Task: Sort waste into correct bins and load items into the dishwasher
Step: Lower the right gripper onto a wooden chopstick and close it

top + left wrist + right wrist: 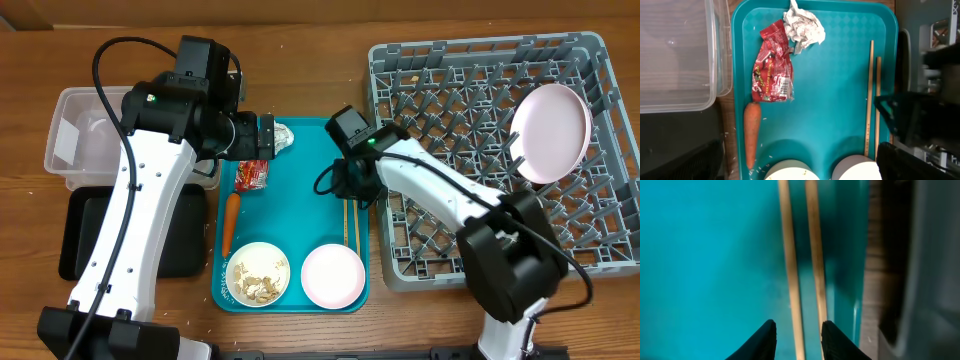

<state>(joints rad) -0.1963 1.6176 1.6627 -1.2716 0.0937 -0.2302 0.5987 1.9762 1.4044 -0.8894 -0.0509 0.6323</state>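
On the teal tray (pixel 300 200) lie a crumpled paper napkin (pixel 283 135), a red-and-silver wrapper (pixel 252 176), two chopsticks (pixel 348 215), a bowl with beige crumbs (pixel 258 273) and an empty white bowl (pixel 333 275). My left gripper (pixel 266 137) is open and empty, above the napkin and wrapper (pixel 772 65). My right gripper (pixel 797 340) is open, low over the chopsticks (pixel 790 270), its fingers either side of the left one. The pink plate (pixel 550 133) stands in the grey dish rack (pixel 440 60). The cup is out of view.
A clear tub (pixel 85 138) and a black tray (pixel 80 235) sit left of the teal tray. An orange carrot (pixel 230 222) lies on the teal tray's left side. The rack's left wall is close beside the chopsticks.
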